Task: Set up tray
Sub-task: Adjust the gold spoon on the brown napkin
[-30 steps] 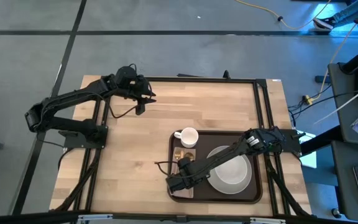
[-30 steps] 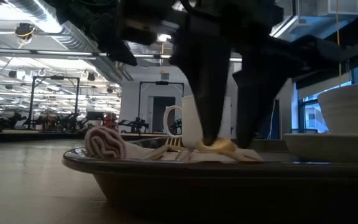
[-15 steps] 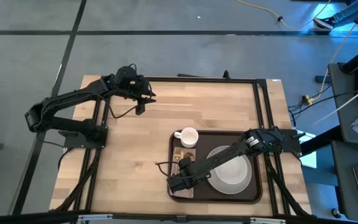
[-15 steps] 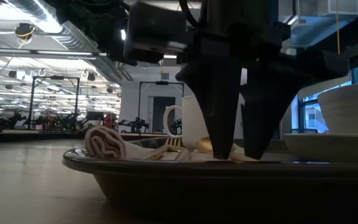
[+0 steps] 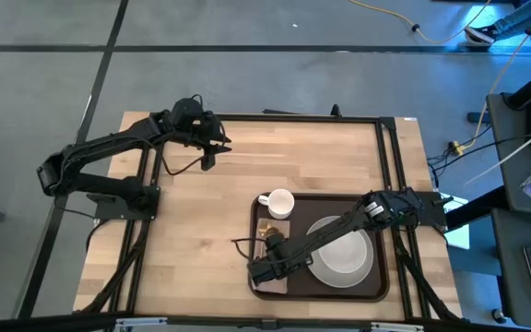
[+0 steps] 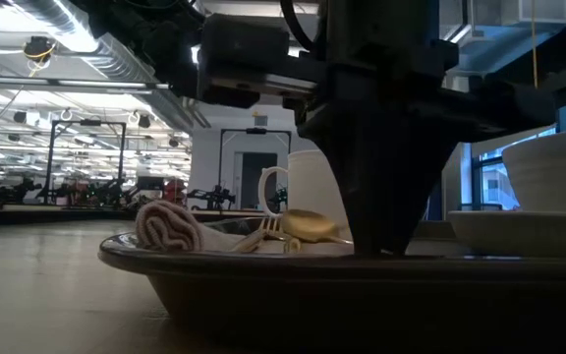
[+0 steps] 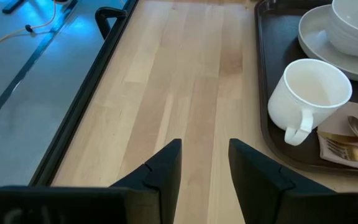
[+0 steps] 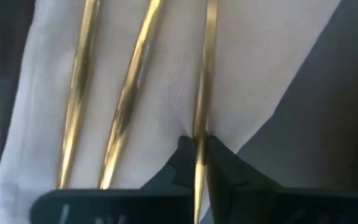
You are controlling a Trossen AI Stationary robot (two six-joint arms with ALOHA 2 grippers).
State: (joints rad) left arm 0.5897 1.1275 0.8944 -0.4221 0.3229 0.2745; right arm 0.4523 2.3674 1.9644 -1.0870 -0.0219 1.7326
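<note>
Gold cutlery piece (image 8: pixel 202 93) was pinched in your right gripper (image 8: pixel 196 163) over tan napkin (image 8: pixel 166 74) | dark brown rectangular tray (image 5: pixel 381 286) sat on desk (image 5: pixel 192 231) | step: placing cutlery | next: you'd release, lift straight | left gripper (image 7: pixel 205 163) idle, parted.

No readable text, labels, brands or numbers — none on any surface

The right gripper (image 5: pixel 258 269) hides the napkin's (image 5: pixel 271 278) near end; the low view possibly hides its grip.
</note>
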